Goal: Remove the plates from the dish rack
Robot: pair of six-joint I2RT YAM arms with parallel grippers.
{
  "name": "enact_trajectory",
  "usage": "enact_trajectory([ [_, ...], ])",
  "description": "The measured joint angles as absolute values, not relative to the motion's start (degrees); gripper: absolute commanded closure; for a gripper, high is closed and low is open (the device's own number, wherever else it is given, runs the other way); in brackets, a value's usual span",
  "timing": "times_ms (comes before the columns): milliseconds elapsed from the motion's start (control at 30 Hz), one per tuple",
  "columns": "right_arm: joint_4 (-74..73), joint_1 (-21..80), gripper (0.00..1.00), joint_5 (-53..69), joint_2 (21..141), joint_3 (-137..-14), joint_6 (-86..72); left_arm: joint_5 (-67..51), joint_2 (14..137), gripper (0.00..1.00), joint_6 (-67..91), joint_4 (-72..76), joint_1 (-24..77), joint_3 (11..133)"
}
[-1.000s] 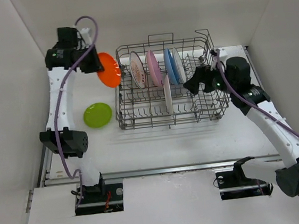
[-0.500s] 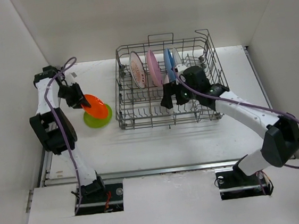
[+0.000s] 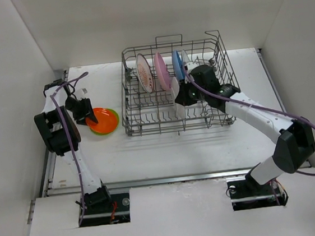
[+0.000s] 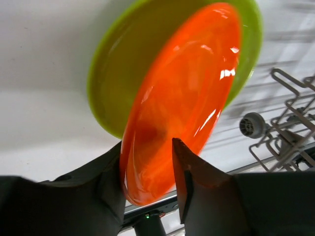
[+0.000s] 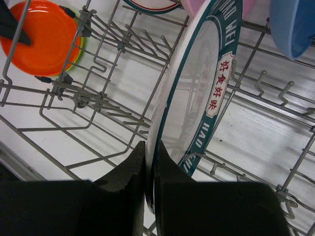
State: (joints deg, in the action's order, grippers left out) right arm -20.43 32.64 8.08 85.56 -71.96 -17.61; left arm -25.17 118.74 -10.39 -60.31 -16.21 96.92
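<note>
Left claw (image 4: 147, 145) is opening around the orange plate's near rim, letting it go, one finger on each side; the lowest part of the rim shows between them. The plate tilts over the lime green plate (image 4: 113, 88) on the worktop (image 3: 166, 151) and covers most of it. Contact between the two is hard to judge. Right claw (image 5: 149, 150) is clamped narrowly on the edge of a white plate (image 5: 197, 103) with a dark green band, which stands upright in the dish rack (image 5: 74, 96). A blue plate (image 5: 293, 24) is cut off at the frame edge.
</note>
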Motion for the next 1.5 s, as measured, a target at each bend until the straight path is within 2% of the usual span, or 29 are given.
enact_trajectory([
  [33,-20.78,32.51,1.00,7.88,85.84,-72.47,-17.93,-24.84,119.33,0.62,-10.68,-60.31,-16.23,96.99],
  [100,-22.06,32.47,1.00,7.64,86.61,-73.95,-17.89,-24.29,120.29,0.46,-11.16,-60.25,-16.25,97.01],
  [333,-27.99,32.64,1.00,6.22,87.92,-79.44,-18.00,-23.00,120.31,0.15,-11.77,-60.14,-16.25,97.14],
  [433,-30.11,32.84,1.00,5.10,87.81,-81.17,-18.04,-22.57,119.26,0.13,-11.75,-60.18,-16.12,97.41],
  [500,-31.31,32.99,1.00,4.54,87.66,-82.19,-17.96,-22.39,117.97,0.05,-11.73,-60.34,-15.81,98.24],
  [567,-32.67,33.10,1.00,4.03,87.02,-83.00,-17.69,-22.37,116.22,0.00,-11.40,-60.23,-15.59,99.39],
  [933,-35.38,33.06,1.00,0.36,84.66,-82.41,-16.25,-21.67,108.38,0.00,-10.09,-62.78,-7.99,105.75],
  [1233,-35.29,33.08,1.00,-0.54,84.66,-82.35,-16.38,-21.74,108.79,0.00,-11.09,-67.81,9.61,114.06],
  [1433,-32.97,32.27,1.00,0.97,83.83,-80.55,-17.50,-23.59,114.85,0.00,-10.76,-69.73,12.64,116.40],
  [1500,-32.93,31.48,1.00,2.13,83.72,-80.49,-18.02,-23.49,117.89,0.11,-10.68,-70.37,12.64,116.40],
])
